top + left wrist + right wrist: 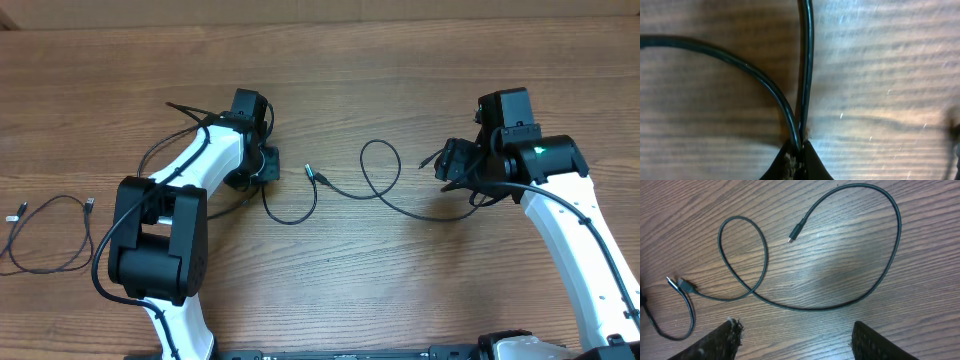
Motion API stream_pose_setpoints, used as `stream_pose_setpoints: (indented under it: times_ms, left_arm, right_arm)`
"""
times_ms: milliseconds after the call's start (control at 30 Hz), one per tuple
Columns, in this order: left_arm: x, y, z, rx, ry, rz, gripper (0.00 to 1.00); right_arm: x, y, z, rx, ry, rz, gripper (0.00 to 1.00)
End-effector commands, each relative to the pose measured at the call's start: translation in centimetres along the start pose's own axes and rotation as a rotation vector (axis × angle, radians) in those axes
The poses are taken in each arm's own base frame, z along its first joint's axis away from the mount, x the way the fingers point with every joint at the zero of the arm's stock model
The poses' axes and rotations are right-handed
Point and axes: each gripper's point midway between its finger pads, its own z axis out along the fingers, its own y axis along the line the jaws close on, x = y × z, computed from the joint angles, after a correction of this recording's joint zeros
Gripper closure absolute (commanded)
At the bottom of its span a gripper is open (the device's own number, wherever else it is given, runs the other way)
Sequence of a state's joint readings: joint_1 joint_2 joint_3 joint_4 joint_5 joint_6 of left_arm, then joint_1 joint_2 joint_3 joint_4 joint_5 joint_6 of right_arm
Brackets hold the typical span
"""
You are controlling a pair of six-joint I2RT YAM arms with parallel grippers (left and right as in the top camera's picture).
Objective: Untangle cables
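Note:
My left gripper is shut on a thin black cable. In the left wrist view two strands of that cable meet at the closed jaws, low over the wood. From the gripper this cable curves to a plug. A second cable lies mid-table with one loop, between both arms. In the right wrist view it lies ahead of my open, empty right gripper, plug end free. My right gripper hovers at its right end. A third cable lies apart at far left.
Thicker black cords run along the left arm. The wooden table extends toward the front edge; a pale strip runs along the back.

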State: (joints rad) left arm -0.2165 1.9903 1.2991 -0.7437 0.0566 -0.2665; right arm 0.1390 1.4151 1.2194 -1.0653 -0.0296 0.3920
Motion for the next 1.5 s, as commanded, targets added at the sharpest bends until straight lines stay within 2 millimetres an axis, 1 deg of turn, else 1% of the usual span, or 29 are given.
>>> stream_pose_setpoints:
  times_ms: [0,67,100,167,267,367,467,600,633,667,800,833,867,933,1100,1200,1333,1467]
  left_arm:
    - [-1.4,-0.4,-2.7,0.024,-0.045,0.002,0.96]
    - [-2.7,-0.2,-5.7,0.035,-0.096,-0.011,0.96]
    - [-3.7,0.1,-8.4,0.043,-0.139,-0.025,0.96]
    - [-4.6,0.8,-11.6,0.048,-0.186,-0.047,0.96]
    - [-5.7,2.5,-16.4,0.051,-0.263,-0.092,0.96]
    - [-6.4,5.1,-20.8,0.041,-0.348,-0.14,0.96]
    - [-6.3,8.2,-23.9,0.023,-0.402,-0.21,0.96]
    - [-5.4,12.7,-26.7,-0.022,-0.453,-0.317,0.96]
    - [-5.2,13.7,-27.1,-0.042,-0.464,-0.338,0.96]
    - [-4.8,15.4,-27.8,-0.085,-0.482,-0.374,0.96]
    - [-3.4,20.1,-29.8,-0.232,-0.527,-0.449,0.96]
    - [-3.1,20.9,-30.2,-0.256,-0.535,-0.462,0.96]
    - [-2.7,22.2,-30.8,-0.301,-0.545,-0.489,0.95]
    - [-2.2,23.6,-31.1,-0.35,-0.547,-0.521,0.96]
    - [-1.2,26.6,-31.6,-0.504,-0.538,-0.601,0.96]
    - [-0.6,28.0,-31.5,-0.589,-0.518,-0.648,0.96]
    - [0.0,29.7,-30.5,-0.656,-0.476,-0.713,0.96]
    - [0.2,31.1,-28.7,-0.644,-0.437,-0.781,0.95]
  right_arm:
    - [-0.6,0.3,-0.4,-0.011,-0.019,0.0,0.31]
    - [-0.6,0.3,-0.4,-0.011,-0.019,0.0,0.31]
    - [-0.6,0.3,-0.4,-0.011,-0.019,0.0,0.31]
    - [-0.6,0.3,-0.4,-0.011,-0.019,0.0,0.31]
    - [-0.5,0.3,-0.4,-0.01,-0.017,0.0,0.31]
    - [-0.5,0.2,-0.4,-0.009,-0.015,0.0,0.31]
    - [-0.5,0.2,-0.4,-0.009,-0.015,0.0,0.31]
    - [-0.5,0.3,-0.4,-0.01,-0.015,0.001,0.31]
    - [-0.5,0.3,-0.4,-0.01,-0.015,0.001,0.31]
    - [-0.5,0.3,-0.4,-0.01,-0.015,0.001,0.31]
    - [-0.5,0.3,-0.4,-0.01,-0.016,0.001,0.31]
    - [-0.5,0.3,-0.4,-0.01,-0.016,0.001,0.31]
    - [-0.5,0.3,-0.4,-0.011,-0.017,0.001,0.31]
    - [-0.5,0.3,-0.4,-0.01,-0.016,0.001,0.31]
    - [-0.3,0.2,-0.4,-0.007,-0.009,0.001,0.31]
    - [-0.2,0.1,-0.4,-0.003,-0.002,0.001,0.31]
    - [0.0,0.0,-0.4,0.0,0.004,0.002,0.31]
    - [0.0,0.0,-0.4,0.0,0.004,0.002,0.31]
